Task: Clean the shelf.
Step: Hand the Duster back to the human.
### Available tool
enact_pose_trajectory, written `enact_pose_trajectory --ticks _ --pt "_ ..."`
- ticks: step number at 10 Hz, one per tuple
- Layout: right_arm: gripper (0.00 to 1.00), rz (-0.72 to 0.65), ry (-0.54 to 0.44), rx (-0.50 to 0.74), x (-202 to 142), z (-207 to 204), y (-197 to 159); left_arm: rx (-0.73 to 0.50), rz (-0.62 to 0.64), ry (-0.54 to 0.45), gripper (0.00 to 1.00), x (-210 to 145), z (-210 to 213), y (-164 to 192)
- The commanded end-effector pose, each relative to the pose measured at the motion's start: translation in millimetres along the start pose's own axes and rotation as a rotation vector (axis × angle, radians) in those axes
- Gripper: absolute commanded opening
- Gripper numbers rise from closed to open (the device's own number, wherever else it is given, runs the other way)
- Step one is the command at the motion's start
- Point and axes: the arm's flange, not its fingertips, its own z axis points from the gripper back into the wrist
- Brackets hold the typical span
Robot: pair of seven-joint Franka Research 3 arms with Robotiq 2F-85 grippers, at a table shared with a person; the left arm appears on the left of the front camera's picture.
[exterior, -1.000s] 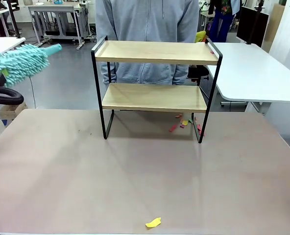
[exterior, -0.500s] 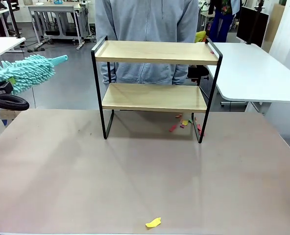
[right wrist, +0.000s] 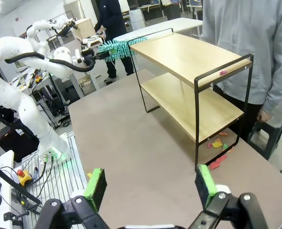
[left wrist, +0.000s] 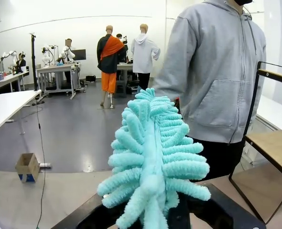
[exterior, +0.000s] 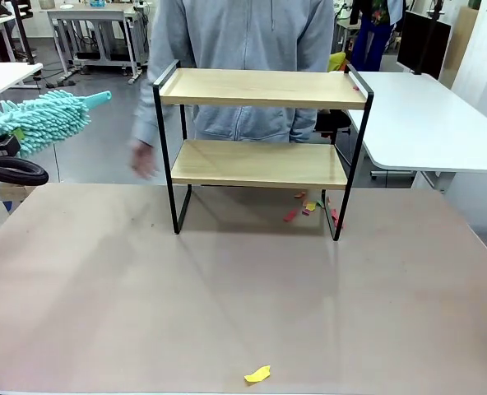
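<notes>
Front view: the shelf stands mid-table toward the far edge, 2 wooden boards in a black frame. A person stands right behind it, one hand hanging blurred just beside the left post. The teal duster comes in from the left, above table level and apart from the rack. Coloured scraps lie on the table under the right end; 1 yellow scrap lies near the front edge.

Left wrist view: the left gripper is pinched on the duster, fluffy head pointing away. The rack's corner shows at the right. Risk: a sweep toward the top board passes near the person's hand, and the duster or arm could catch the raised side rail and shove or tip the light rack.

Right wrist view: the right gripper is spread, nothing between its green pads, well back from the rack. A small pink bit sits at the top board's rail. Risk: brushing it off simply adds to the litter on the table, or flicks it toward the person.
</notes>
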Motion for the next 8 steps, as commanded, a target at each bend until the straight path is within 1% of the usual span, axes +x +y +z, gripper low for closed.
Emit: enact_pose_trajectory --ticks 1,8 --pt "1.0 0.024 -0.028 0.006 3.1 0.3 -1.7 -0.006 0.01 -0.021 0.17 2.8 1.7 -0.8" --pt "1.0 0.024 -0.028 0.006 3.1 0.3 -1.7 -0.006 0.01 -0.021 0.17 2.8 1.7 -0.8"
